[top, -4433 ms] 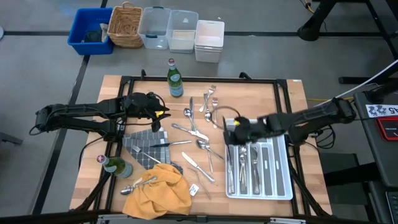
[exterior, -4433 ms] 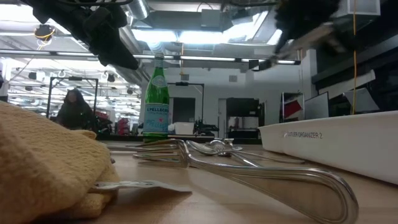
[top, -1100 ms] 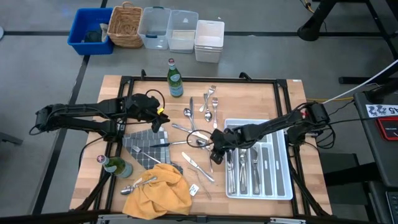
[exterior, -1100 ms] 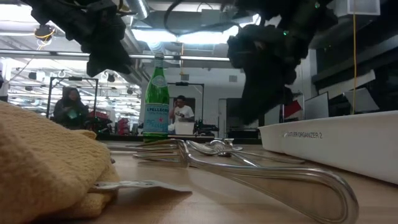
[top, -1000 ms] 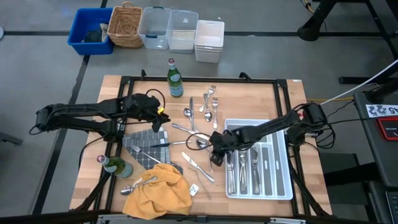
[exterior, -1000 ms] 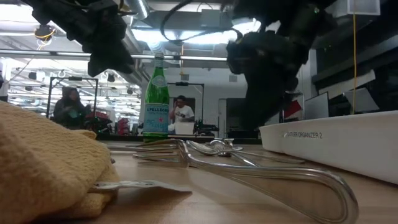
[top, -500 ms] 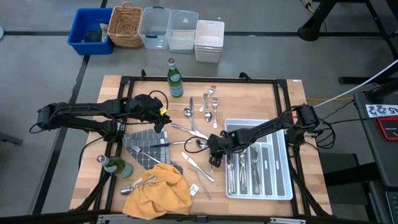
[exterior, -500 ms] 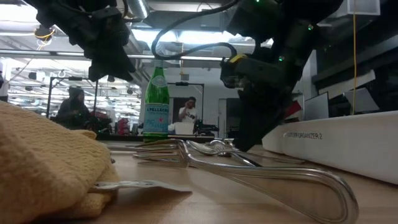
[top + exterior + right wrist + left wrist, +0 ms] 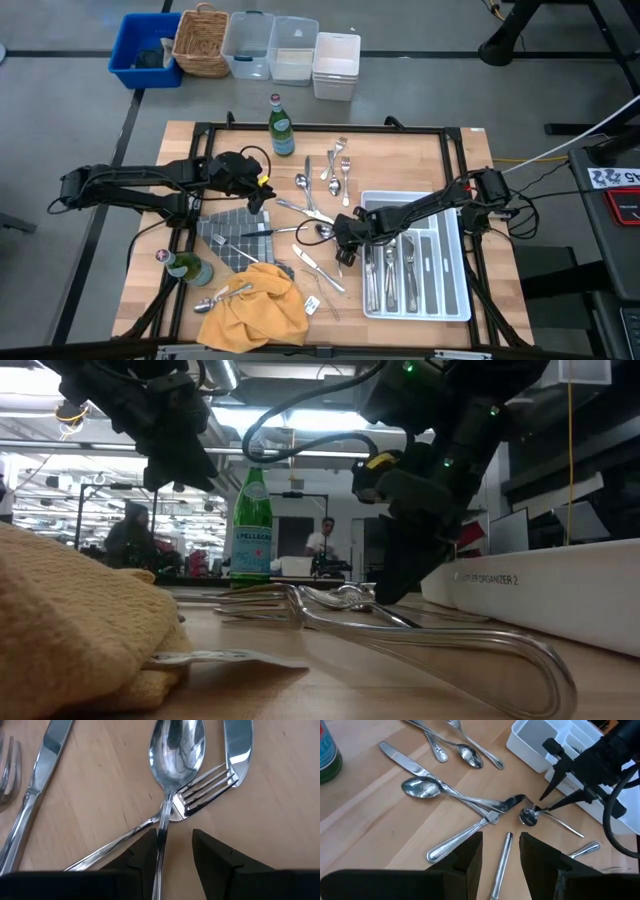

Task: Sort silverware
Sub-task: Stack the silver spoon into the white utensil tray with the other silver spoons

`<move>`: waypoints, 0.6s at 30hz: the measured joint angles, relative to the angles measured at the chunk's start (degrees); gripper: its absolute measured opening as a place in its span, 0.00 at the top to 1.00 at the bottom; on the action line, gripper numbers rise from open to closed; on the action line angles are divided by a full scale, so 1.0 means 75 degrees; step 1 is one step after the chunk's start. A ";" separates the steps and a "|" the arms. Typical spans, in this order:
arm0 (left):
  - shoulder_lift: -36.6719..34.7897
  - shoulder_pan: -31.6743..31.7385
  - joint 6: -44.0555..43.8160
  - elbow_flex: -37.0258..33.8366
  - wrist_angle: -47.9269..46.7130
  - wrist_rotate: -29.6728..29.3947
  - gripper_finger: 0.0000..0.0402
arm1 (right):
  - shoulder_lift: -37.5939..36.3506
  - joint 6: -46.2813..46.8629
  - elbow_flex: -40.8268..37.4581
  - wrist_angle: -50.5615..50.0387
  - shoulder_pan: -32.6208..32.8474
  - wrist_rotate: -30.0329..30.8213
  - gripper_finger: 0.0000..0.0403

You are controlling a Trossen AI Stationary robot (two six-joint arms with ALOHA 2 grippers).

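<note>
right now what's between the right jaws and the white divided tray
Bare wooden tabletop. In the high view the right gripper hangs just left of the white divided plastic tray, open over a shiny silver spoon and fork.

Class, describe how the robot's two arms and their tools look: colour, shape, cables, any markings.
Both arms are black, slim and jointed. The left tool carries a small yellow mark; a thin black cable loops above the right tool. In the wrist views each tool ends in two flat, dark, tapering fingers.

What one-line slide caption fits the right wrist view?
Right tool, open, straddling a spoon handle where a fork crosses it on the wooden table.
</note>
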 joint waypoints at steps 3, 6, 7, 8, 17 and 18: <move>0.0000 0.0000 0.0024 0.0000 -0.0013 0.0000 0.71 | 0.0090 -0.0014 -0.0003 -0.0009 0.0000 -0.0044 0.69; 0.0000 0.0003 0.0119 0.0000 -0.0039 -0.0003 0.71 | 0.0099 -0.0032 -0.0003 -0.0002 0.0000 -0.0067 0.69; 0.0000 0.0001 0.0164 0.0000 -0.0039 0.0000 0.71 | 0.0099 -0.0029 -0.0005 -0.0005 0.0000 -0.0073 0.69; 0.0000 0.0000 0.0171 0.0000 -0.0039 0.0000 0.71 | 0.0101 -0.0051 -0.0006 -0.0005 0.0000 -0.0074 0.69; 0.0000 0.0000 0.0234 0.0000 -0.0036 -0.0003 0.71 | 0.0111 -0.0381 -0.0015 -0.0002 0.0006 0.0001 0.69; 0.0000 0.0000 0.0243 0.0000 -0.0036 -0.0001 0.71 | 0.0111 -0.0399 -0.0015 -0.0005 0.0006 0.0037 0.69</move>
